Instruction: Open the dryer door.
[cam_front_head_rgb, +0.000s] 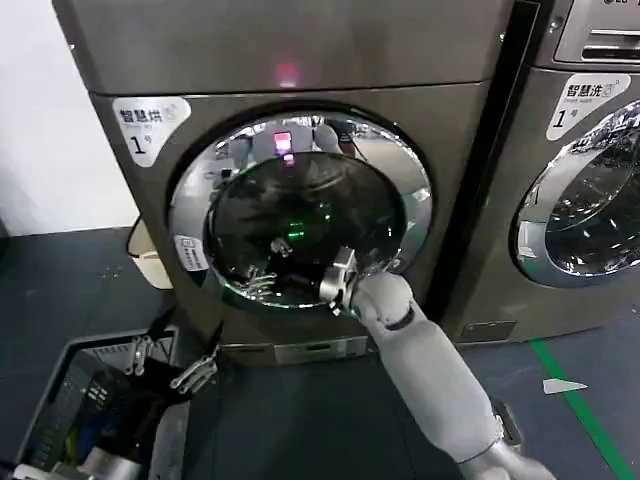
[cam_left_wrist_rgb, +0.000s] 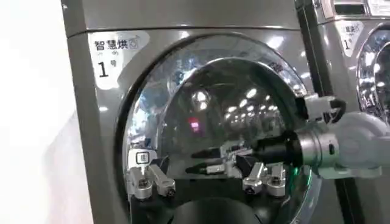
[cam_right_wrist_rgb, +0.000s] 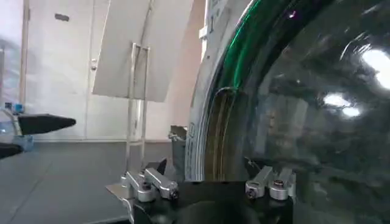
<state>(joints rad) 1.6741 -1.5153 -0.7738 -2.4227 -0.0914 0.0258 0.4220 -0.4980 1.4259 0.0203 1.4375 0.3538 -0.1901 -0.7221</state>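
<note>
Door (cam_front_head_rgb: 300, 205) sits on the dryer (cam_front_head_rgb: 300, 60) front, chrome-rimmed and shut. Right gripper (cam_front_head_rgb: 338, 280) is pressed at the glass's lower right edge; its fingers are spread wide. Left gripper (cam_front_head_rgb: 165, 365) waits low by the dryer's lower left corner, fingers spread.

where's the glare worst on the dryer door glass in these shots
Head view: the round chrome-rimmed dryer door mirrors room lights plus a pink spot. Left wrist view: ceiling lights dot the glass near the right gripper. Right wrist view: white glare patches and a green streak.
</note>
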